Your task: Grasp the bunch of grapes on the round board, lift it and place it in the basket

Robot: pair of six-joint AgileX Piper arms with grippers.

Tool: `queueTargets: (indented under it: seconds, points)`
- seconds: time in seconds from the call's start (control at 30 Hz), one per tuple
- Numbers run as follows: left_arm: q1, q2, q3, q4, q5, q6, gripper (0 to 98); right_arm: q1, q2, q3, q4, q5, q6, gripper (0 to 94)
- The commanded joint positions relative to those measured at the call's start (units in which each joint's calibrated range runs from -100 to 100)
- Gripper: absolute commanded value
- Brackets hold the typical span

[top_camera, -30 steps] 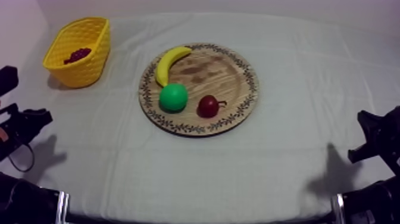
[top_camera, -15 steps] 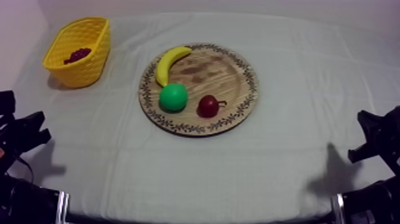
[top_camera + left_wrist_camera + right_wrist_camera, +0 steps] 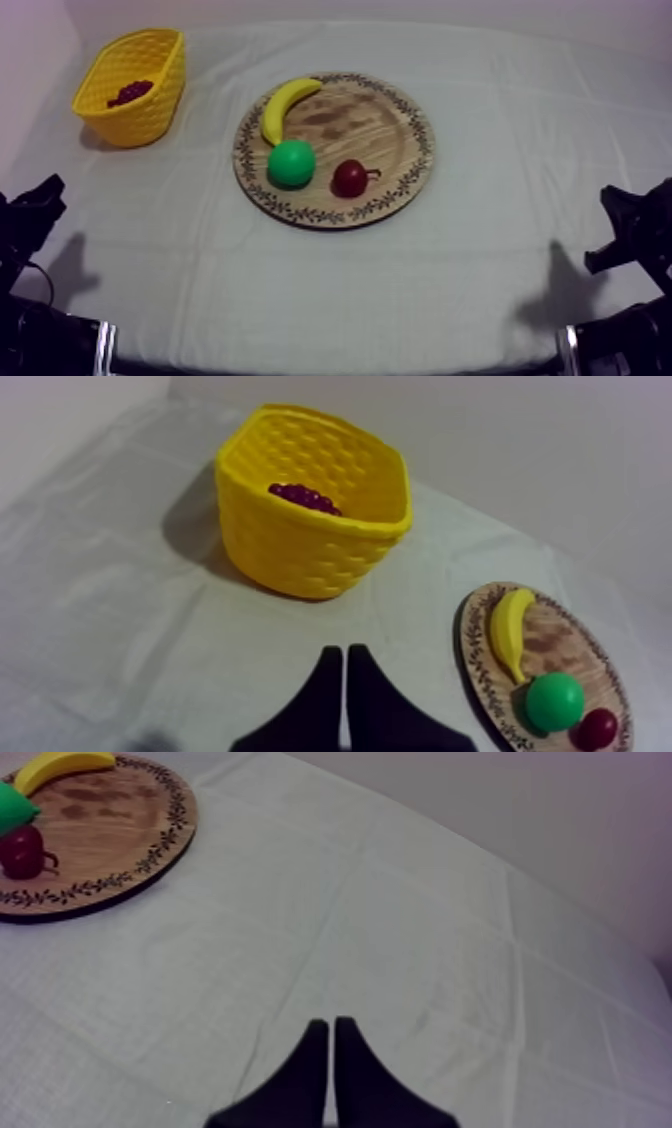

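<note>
- Dark red grapes (image 3: 130, 93) lie inside the basket (image 3: 152, 118) at the table's (image 3: 480, 280) far left corner, well apart from the board (image 3: 350, 115).
- Top view: the grapes' long axis runs roughly along the table's near edge, slightly slanted, across the basket floor. Stem end: cannot tell.
- Left wrist view: the basket is seen from the side. Its woven wall hides most of the cluster, and only the top berries show above the near rim.
- Board sits mid-table and carries a banana (image 3: 285, 105), a green fruit (image 3: 291, 163) and a small red fruit (image 3: 349, 178). The red fruit's stem points toward the table's right edge.
- Right wrist view: the board's leaf-patterned rim is close by, with the red fruit just inside it.
- Left gripper (image 3: 344, 651): fingers pressed together in a narrow wedge, holding nothing, over bare cloth near the left edge, on the near side of the basket.
- Right gripper (image 3: 331, 1024): fingers likewise together and holding nothing, over bare cloth near the right edge.
</note>
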Motion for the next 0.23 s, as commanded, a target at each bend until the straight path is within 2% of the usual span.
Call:
queueTargets:
  seconds: [0.0,0.2]
  points:
    - [0.0,-0.1,0.1,0.01,-0.1,-0.4,0.0,0.0,0.0,0.0,0.0,0.0,0.0,0.3]
    - [-0.2,-0.3,0.5,0.02,-1.0,-0.5,0.0,0.0,0.0,0.0,0.0,0.0,0.0,0.3]
